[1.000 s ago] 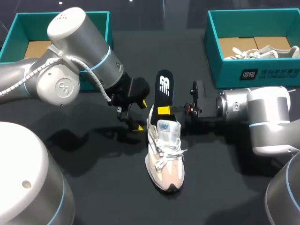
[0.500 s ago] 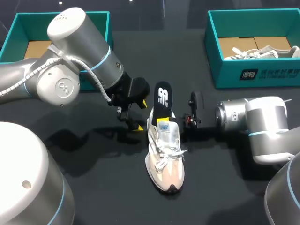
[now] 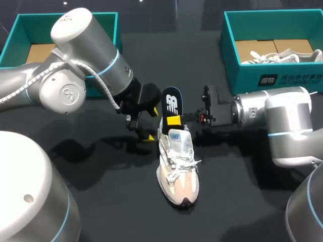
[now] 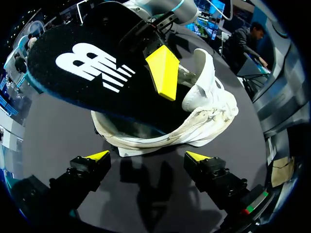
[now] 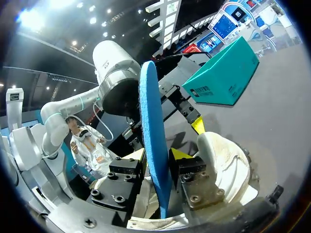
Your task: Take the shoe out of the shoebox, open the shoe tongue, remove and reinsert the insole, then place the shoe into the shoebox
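A white and beige shoe (image 3: 177, 164) lies on the black table with its toe toward the near edge. A black insole (image 3: 171, 103) stands up out of its heel opening, leaning slightly left. My right gripper (image 3: 175, 120) comes in from the right, shut on the insole low down. In the right wrist view the insole (image 5: 153, 145) stands edge-on between the two fingers, its blue underside showing, just above the shoe's heel (image 5: 223, 160). My left gripper (image 3: 141, 130) hangs open just left of the heel. In its own view the left gripper (image 4: 150, 156) holds nothing, and the shoe (image 4: 204, 107) and insole (image 4: 87, 68) lie ahead.
A teal shoebox (image 3: 262, 75) at the back right holds another pale shoe (image 3: 282, 55). A second teal box (image 3: 20, 30) stands at the back left, behind my left arm.
My right gripper rolled and drew back a little, then returned to the insole. The insole now sits slightly lower and leans more to the left. The left arm has not moved.
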